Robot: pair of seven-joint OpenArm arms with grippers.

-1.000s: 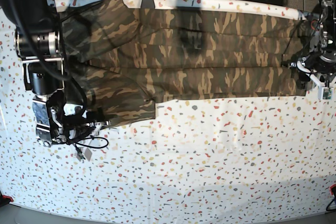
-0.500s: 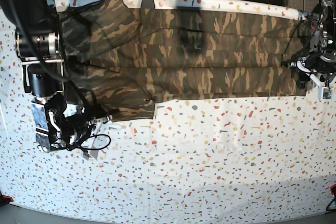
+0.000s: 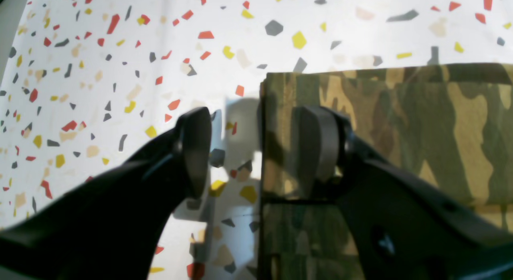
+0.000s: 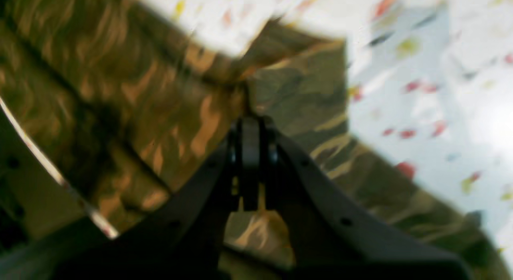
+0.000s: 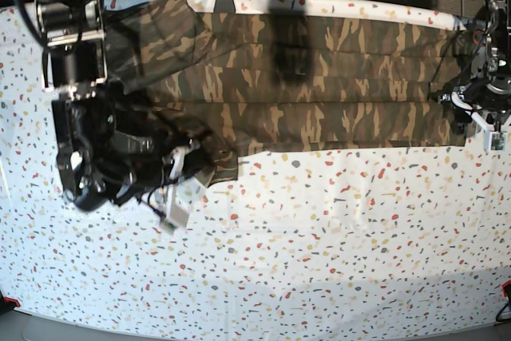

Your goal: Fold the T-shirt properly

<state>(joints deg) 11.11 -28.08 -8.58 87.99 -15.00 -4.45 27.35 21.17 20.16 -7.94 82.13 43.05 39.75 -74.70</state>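
Swung inward since a second ago: right arm [image 5: 96, 157], now over the lower sleeve end of the T-shirt [image 5: 319, 77], with that corner bunched and dragged toward the middle of the table [image 5: 319, 261]. Left arm [image 5: 487, 93] unchanged at the far hem.

Only in the base view: whole shirt spread along the table's far edge, folded into a long band, sleeve end on that view's left, hem end on its right. Only in the right wrist view (blurred): right gripper [image 4: 250, 123] pressed together, a peak of camouflage cloth rising from between its tips, so pinching the shirt. Only in the left wrist view: left gripper [image 3: 256, 151] spread wide, one finger [image 3: 196, 151] over bare speckled table, the other [image 3: 318, 143] over the shirt, straight hem edge running between them. Nothing clamped; contact of either finger with cloth or table not possible to tell.
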